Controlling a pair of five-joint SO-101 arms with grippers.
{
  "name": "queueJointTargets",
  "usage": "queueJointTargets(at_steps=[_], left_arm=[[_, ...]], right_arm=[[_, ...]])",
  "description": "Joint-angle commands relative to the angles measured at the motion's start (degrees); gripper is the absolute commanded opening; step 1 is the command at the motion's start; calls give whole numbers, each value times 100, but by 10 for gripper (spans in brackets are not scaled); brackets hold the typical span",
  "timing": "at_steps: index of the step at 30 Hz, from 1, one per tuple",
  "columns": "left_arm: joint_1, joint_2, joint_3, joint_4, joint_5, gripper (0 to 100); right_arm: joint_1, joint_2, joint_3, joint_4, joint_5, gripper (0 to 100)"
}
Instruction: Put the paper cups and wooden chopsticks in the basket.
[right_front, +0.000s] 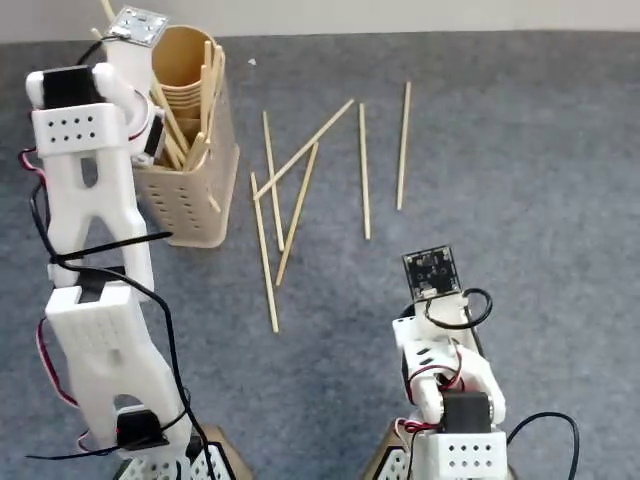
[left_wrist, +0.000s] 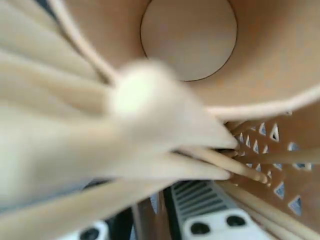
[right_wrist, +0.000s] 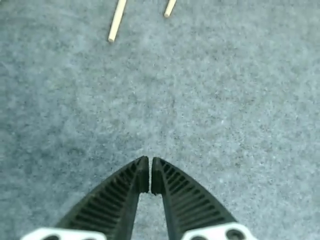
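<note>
Chopsticks (right_front: 296, 212) lie loose on the table (right_front: 540, 150), several of them crossed, just beside the basket (right_front: 200, 205). The basket already holds nested cups (right_front: 185, 75) and a leaning bundle of sticks (right_front: 207, 90). My left arm (right_front: 70, 130) sits right over that bundle, and I cannot tell whether it grips anything. The right fingers (right_wrist: 125, 195) are pressed together over bare table. My worry is that lifting the left arm could snag the leaning sticks, flick them out or tip the basket.

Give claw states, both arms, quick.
Left claw: cannot tell, it is among the chopsticks in the basket.
Right claw: closed, empty, over the grey mat.
</note>
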Motion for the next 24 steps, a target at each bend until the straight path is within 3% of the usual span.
queueJointTargets(at_steps=[1, 9, 15, 24], left_arm=[[-549, -242, -84, 18, -97, 4], [-892, -295, 13, 18, -70, 10], [-989, -312, -13, 9, -88, 188], [-963, -1323, -813, 9, -79, 192]], right_arm=[[-57, -92, 734, -84, 62, 28], [-57, -92, 734, -84, 62, 28], [-57, -92, 734, -84, 79, 28], [-57, -92, 734, -84, 88, 28]])
